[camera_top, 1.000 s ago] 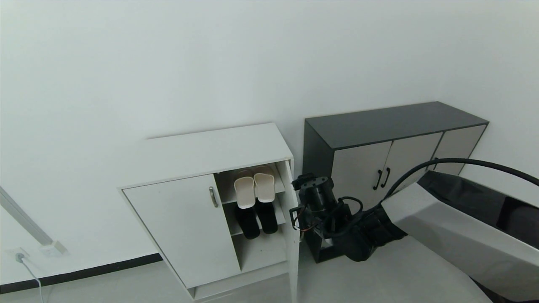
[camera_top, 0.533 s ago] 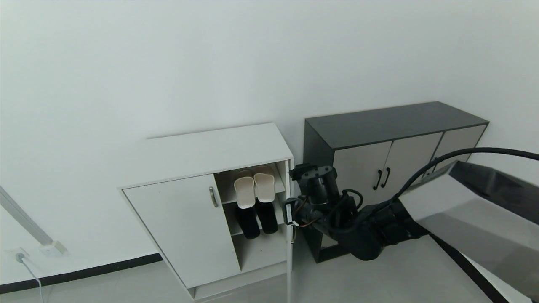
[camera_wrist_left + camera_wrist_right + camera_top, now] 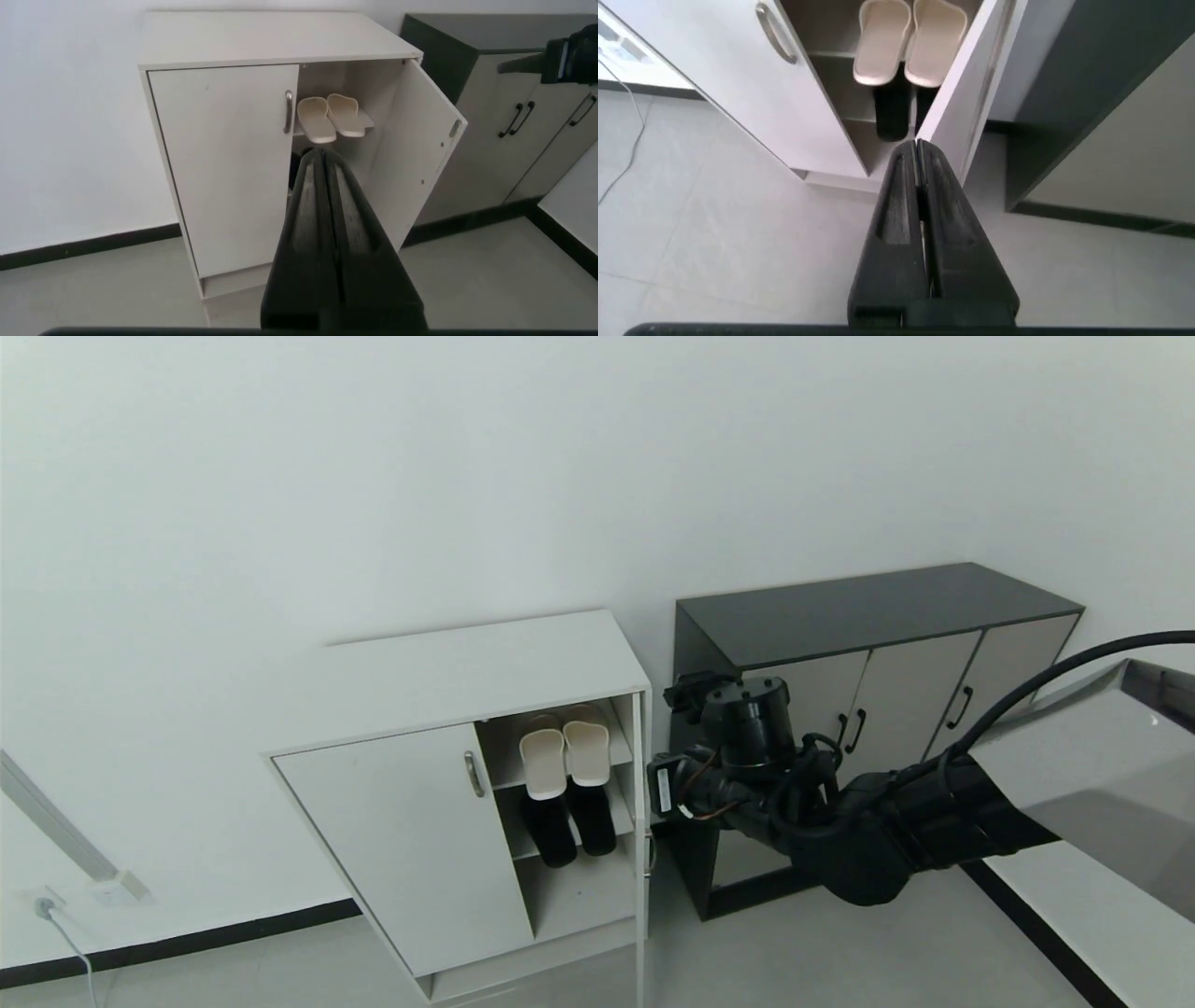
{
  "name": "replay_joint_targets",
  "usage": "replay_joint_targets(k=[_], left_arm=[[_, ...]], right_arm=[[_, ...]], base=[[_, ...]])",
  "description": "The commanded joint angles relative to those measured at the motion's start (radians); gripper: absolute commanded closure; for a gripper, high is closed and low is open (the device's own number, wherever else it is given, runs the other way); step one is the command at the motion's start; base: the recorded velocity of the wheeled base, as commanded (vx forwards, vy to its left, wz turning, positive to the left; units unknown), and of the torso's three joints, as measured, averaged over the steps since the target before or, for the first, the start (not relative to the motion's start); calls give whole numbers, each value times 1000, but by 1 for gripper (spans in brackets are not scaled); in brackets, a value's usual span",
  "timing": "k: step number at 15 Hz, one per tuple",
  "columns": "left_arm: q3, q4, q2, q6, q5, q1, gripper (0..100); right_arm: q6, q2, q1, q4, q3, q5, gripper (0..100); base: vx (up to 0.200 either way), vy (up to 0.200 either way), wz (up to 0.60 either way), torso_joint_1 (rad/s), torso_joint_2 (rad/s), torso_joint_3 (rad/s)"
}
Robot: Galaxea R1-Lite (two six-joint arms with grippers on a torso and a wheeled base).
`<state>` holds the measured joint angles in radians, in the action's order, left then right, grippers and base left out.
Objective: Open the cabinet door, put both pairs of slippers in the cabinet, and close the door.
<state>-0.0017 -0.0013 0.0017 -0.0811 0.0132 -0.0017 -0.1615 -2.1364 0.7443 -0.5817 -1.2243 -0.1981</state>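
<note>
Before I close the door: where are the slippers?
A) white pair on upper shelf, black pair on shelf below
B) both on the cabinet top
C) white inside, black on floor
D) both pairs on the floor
A: the white pair sits on the upper shelf of the cabinet, the black pair on the shelf below, with the door open.

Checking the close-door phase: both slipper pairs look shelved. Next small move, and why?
Probably push the shut right gripper against the outer face of the open white cabinet door to swing it closed: the cream slippers and black slippers already sit on shelves inside, and the gripper is beside that door.
</note>
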Motion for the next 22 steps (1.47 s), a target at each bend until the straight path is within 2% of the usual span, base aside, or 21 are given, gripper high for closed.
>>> replay_joint_targets(k=[1, 4, 11, 13, 17, 22], left_arm=[[0, 0, 0, 0, 1, 0, 100], [0, 0, 0, 0, 1, 0, 100], [2, 0, 0, 3, 1, 0, 100], [0, 0, 0, 3, 1, 0, 100], [0, 0, 0, 4, -1, 0, 100], [0, 0, 0, 3, -1, 0, 100]], right_arm=[[0, 3, 0, -12, 12, 9, 100], [2, -5, -20, -33, 31, 14, 100], [97, 3, -83, -141, 131, 11, 100], [115, 23, -97, -142, 167, 9, 100], [119, 59, -118, -142, 247, 6, 100], [201, 82, -194, -116, 327, 3, 100]], base=[[0, 0, 600, -2, -2, 2], [0, 0, 600, 7, 4, 1], [0, 0, 0, 0, 0, 0], [0, 0, 0, 0, 0, 0], [200, 0, 0, -6, -5, 2], [0, 0, 0, 0, 0, 0]])
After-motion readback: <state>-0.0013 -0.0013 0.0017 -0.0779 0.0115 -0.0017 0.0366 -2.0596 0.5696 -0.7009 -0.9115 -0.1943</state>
